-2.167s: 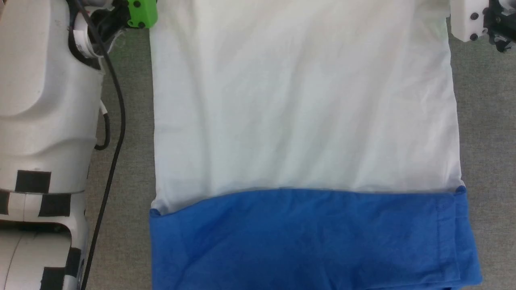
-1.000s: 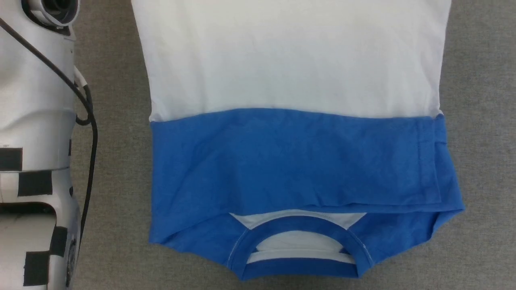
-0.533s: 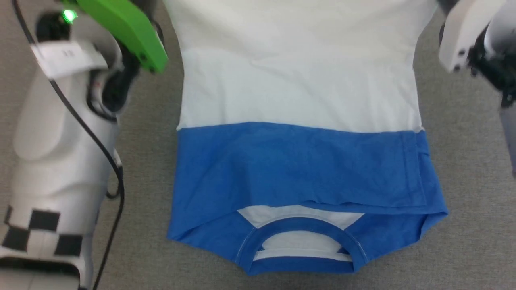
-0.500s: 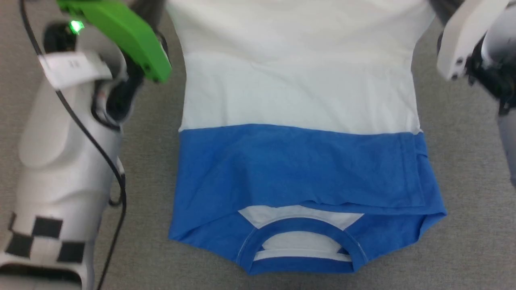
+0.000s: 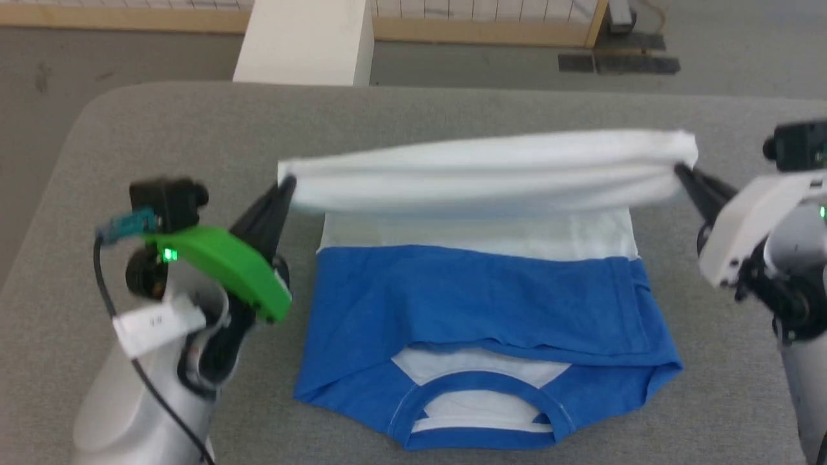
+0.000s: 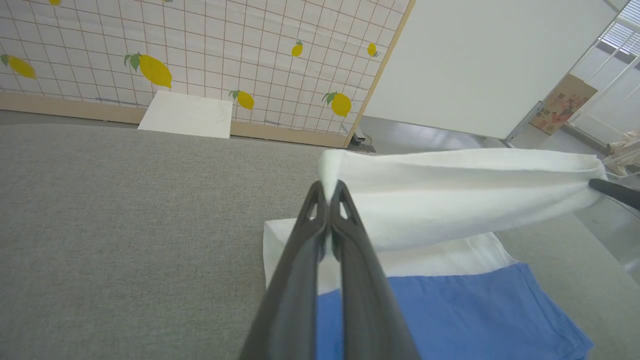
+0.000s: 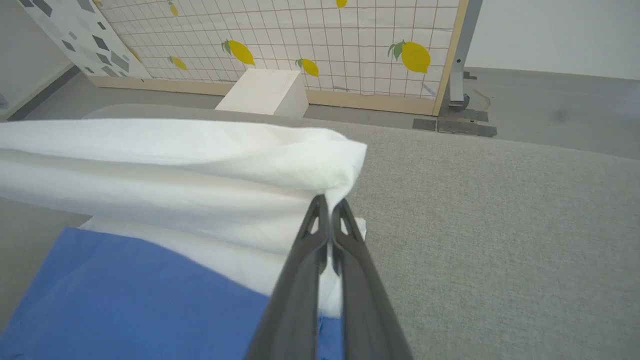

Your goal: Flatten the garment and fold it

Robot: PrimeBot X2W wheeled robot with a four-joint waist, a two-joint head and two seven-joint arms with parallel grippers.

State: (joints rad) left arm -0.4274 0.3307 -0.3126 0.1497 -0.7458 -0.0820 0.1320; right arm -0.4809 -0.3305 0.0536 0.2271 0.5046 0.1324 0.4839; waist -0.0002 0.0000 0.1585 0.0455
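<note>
So the soft white cotton T-shirt with royal-blue shoulders and collar lies on the grey fabric-covered table, collar end nearest the robot, with the blue sleeves already folded in across the shoulders. Its white hem end is up off the table, stretched into a taut band above the shirt's far half. That's down to the two claws. The long-fingered dark left gripper is clamped tight on the hem corner at the shirt's left side, and the right gripper is pinched closed on the corner at its right side. Holding both corners level and pulled apart looks like the point — the edge runs straight, so the bottom half can come over the blue part as one clean fold. I'd say that fold is about midway. Beyond the shirt's far end, past the table edge, stand a plain white block and a lemon-print grid panel.
</note>
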